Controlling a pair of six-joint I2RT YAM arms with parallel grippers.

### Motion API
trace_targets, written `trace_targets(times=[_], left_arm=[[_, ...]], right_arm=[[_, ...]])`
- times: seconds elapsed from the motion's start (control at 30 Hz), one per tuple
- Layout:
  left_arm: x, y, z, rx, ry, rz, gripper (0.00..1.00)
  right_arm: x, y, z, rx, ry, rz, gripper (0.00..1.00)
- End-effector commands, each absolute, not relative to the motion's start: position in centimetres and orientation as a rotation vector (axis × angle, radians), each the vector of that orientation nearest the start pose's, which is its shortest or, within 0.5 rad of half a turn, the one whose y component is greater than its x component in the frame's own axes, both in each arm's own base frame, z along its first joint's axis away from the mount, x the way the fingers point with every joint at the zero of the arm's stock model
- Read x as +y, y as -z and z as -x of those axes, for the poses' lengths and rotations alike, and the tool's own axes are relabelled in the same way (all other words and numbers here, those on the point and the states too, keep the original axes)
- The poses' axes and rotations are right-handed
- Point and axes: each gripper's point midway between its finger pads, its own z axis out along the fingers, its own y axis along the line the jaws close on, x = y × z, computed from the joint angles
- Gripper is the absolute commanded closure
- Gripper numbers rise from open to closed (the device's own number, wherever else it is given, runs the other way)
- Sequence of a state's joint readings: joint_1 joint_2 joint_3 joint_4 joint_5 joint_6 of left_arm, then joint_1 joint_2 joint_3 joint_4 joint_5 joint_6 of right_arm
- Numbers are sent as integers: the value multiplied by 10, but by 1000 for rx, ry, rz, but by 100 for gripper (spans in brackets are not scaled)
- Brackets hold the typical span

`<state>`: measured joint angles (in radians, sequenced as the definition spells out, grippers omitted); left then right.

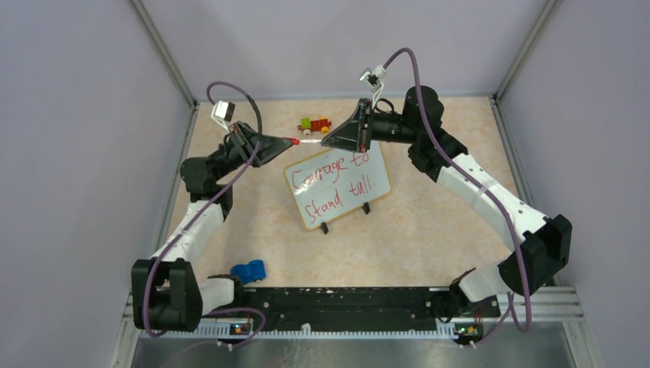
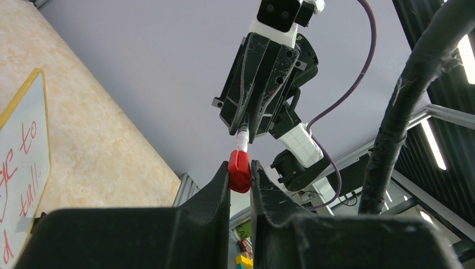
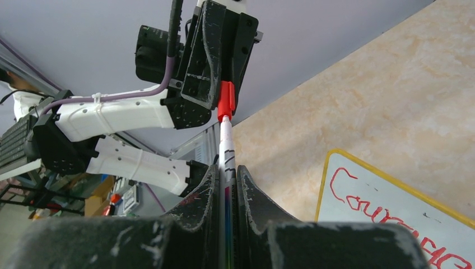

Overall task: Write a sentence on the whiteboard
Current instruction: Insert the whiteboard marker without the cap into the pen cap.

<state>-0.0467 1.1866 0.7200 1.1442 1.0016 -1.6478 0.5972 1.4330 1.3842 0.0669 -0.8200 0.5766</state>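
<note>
Above the far edge of the whiteboard, the two arms meet tip to tip. The left gripper is pinched nearly closed on the red cap. The right gripper is clamped tight on the white marker, whose barrel runs between its fingers. Cap and marker lie in one line, the cap at the marker's tip; whether it is pushed fully home cannot be told.

The whiteboard stands on its two black feet on the beige table, directly below the grippers and turned slightly askew. The sentence, in red handwriting, reads "Courage to stand tall." in two lines across its face.

Beyond the whiteboard, near the back wall, sits a small toy train in red, green and yellow. A blue toy car lies well to the near left of the whiteboard, beside the left arm's base.
</note>
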Motion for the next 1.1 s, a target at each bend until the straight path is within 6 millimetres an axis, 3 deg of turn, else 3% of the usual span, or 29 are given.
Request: trace_targets(times=[0.0,0.3,0.63,0.83,1.07], left_arm=[[-186,-406,-245,1407,1861,-178,100],[-193,-408,-247,1393,1887,-170,100],[-195,-405,-265,1418,1899,-92,100],[-203,-412,-259,1404,1904,-155,100],[-215,-396,-255,1448,1934,-154,100]], right_arm=[[345,-422,-257,1520,-1491,747,100],[352,-422,-261,1516,-1519,736,100],[372,-412,-261,1534,-1536,741,100],[377,-406,-261,1548,-1530,749,100],[387,-406,-258,1547,-1560,758,100]])
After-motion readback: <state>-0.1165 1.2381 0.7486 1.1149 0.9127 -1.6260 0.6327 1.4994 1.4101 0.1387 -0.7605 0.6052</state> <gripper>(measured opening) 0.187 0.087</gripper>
